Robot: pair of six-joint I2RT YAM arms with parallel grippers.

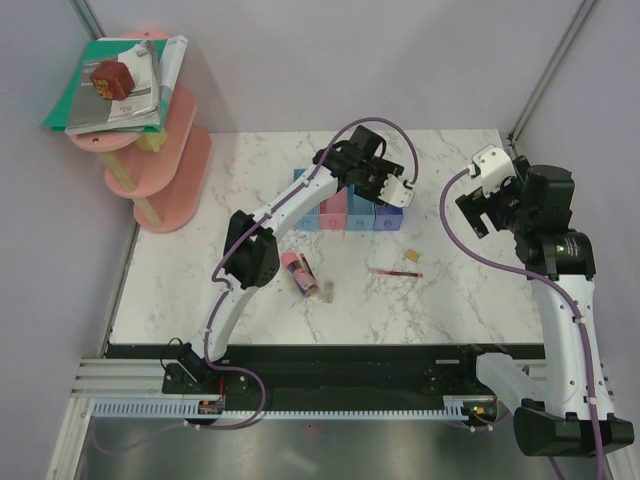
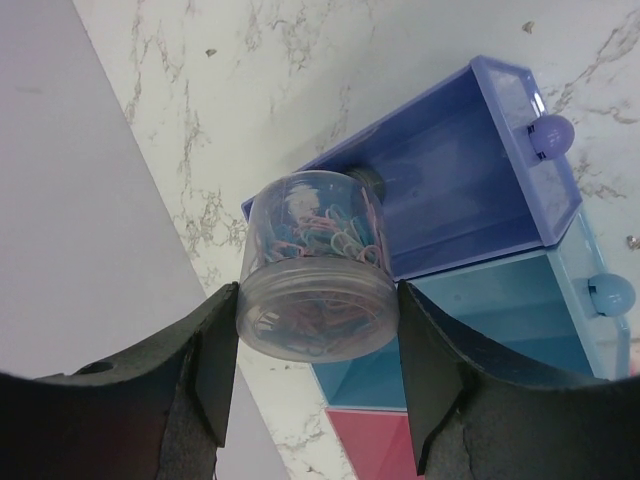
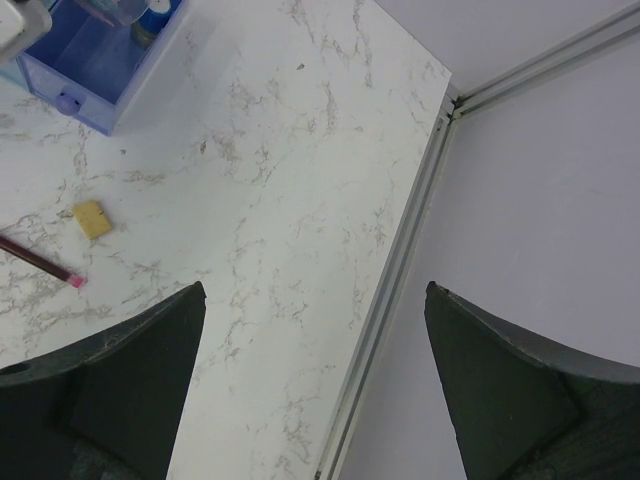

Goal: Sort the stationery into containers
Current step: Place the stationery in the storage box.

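My left gripper [image 2: 318, 292] is shut on a clear round roll-shaped jar [image 2: 315, 250] of coloured paper clips. It holds the jar above the back end of the darker blue tray [image 2: 470, 190]. That tray ends the row of containers [image 1: 345, 210]; a light blue tray [image 2: 520, 310] adjoins it, with a pink tray [image 2: 365, 440] next along. In the top view the left gripper [image 1: 385, 190] hangs over that row. A pink-capped dark tube [image 1: 300, 272], a thin red pen [image 1: 397, 272] and a tan block [image 1: 411, 255] lie on the marble. My right gripper [image 3: 315, 287] is open and empty near the table's right edge.
A tiered pink round shelf [image 1: 165, 170] with stacked books [image 1: 115, 85] stands at the back left. The metal edge rail [image 3: 400, 290] and grey wall run along the right. Another small tan block [image 1: 325, 292] lies beside the tube.
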